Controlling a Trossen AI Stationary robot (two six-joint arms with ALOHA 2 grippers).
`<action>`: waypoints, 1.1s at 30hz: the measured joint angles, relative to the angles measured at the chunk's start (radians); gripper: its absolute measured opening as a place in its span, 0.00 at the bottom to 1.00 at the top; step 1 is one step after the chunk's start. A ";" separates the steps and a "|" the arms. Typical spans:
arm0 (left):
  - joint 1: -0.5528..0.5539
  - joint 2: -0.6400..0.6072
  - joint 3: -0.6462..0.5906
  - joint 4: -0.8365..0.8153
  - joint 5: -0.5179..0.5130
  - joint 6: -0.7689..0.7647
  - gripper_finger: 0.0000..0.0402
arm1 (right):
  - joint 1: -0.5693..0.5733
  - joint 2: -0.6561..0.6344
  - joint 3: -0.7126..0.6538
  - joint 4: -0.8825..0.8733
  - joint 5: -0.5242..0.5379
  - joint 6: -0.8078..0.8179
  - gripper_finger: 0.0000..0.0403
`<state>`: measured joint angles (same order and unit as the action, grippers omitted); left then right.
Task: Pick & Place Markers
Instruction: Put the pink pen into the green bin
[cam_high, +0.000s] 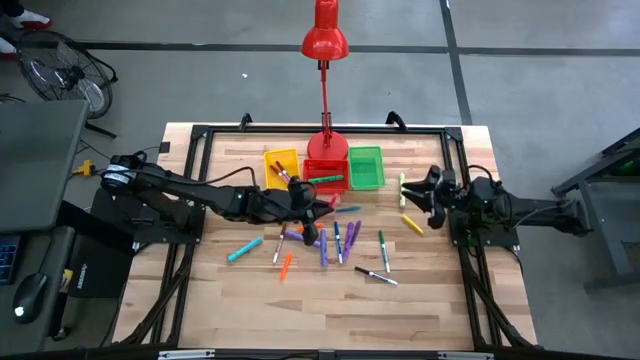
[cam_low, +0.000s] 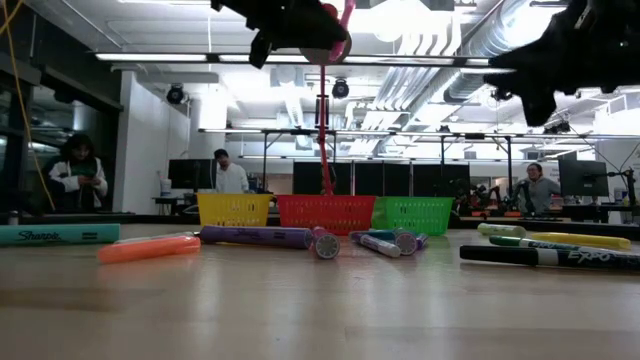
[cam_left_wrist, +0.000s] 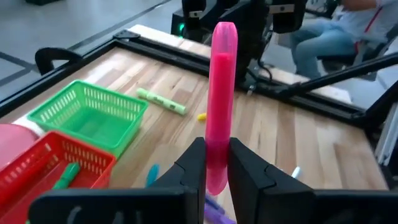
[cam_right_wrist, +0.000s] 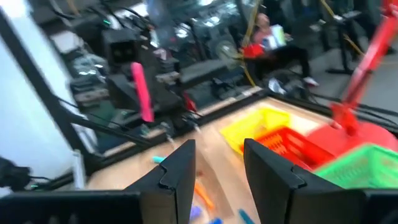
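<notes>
Several markers (cam_high: 335, 240) in many colours lie flat on the wooden table in front of the bins. My left gripper (cam_high: 318, 207) hangs above them near the red bin (cam_high: 325, 178), shut on a pink marker (cam_left_wrist: 222, 93); the low view shows that marker (cam_low: 344, 35) high over the table. My right gripper (cam_right_wrist: 214, 168) waits open at the table's right side (cam_high: 410, 195), with nothing between its fingers. The yellow bin (cam_high: 281, 165) holds markers, and a green marker (cam_left_wrist: 65, 176) lies in the red bin. My left gripper pinches the pink marker near its lower end (cam_left_wrist: 216, 163) between its two fingers. The fingers come nearly level from the table's left and lie across the marker. The marker stands about upright, most of its length above the fingers, lifted clear of the table.
A green bin (cam_high: 366, 167) stands to the right of the red one. A red desk lamp (cam_high: 325, 40) rises behind the bins on a thin stem. A light green marker (cam_high: 402, 190) and a yellow one (cam_high: 412, 222) lie near my right gripper. People sit in the room beyond.
</notes>
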<state>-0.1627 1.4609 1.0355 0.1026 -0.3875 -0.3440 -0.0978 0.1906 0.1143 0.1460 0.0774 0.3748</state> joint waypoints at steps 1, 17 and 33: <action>0.000 0.000 0.000 0.014 0.000 0.000 0.10 | 0.000 0.016 0.000 0.030 -0.012 -0.002 0.31; 0.032 0.000 0.000 0.031 0.034 0.007 0.10 | 0.000 0.582 0.192 0.361 -0.161 -0.113 0.31; 0.032 0.000 0.000 0.030 0.036 0.007 0.10 | 0.000 1.027 0.581 0.364 -0.335 -0.208 0.31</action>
<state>-0.1303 1.4605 1.0355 0.1329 -0.3511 -0.3374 -0.0975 1.2179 0.6950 0.5103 -0.2574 0.1665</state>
